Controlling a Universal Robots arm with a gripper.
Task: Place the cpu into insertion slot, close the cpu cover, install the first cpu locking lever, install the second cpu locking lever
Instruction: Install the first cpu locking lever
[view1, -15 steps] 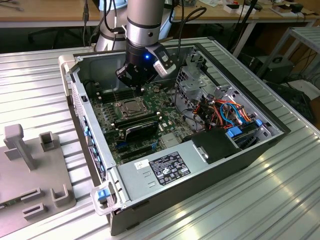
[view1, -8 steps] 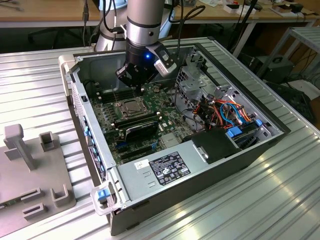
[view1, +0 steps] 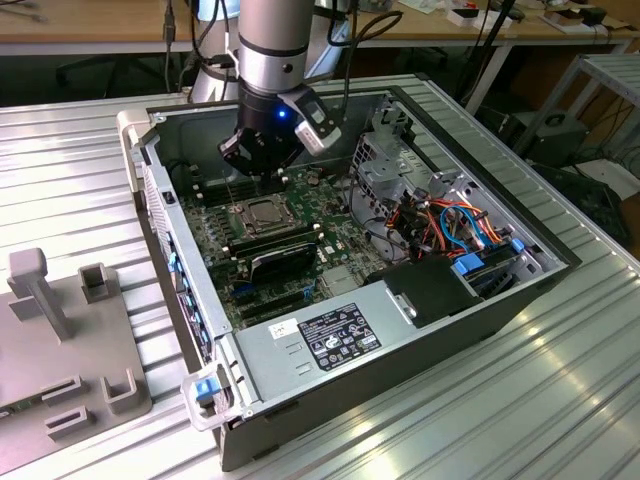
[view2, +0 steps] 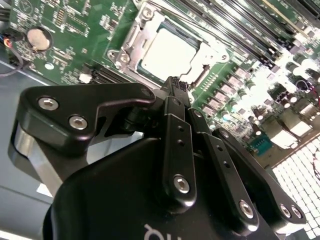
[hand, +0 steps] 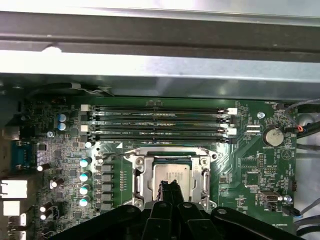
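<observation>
Checking in from my desk: the gripper is pinched closed, with nothing between the tips that I can make out. In the exterior view it hangs at about 12 o'clock of the cpu. The cpu sits in the insertion slot, with the cpu cover lying flat around it. My worry is that tips this near the thin frame could skid off and gouge the green board, or lean on the chip.
</observation>
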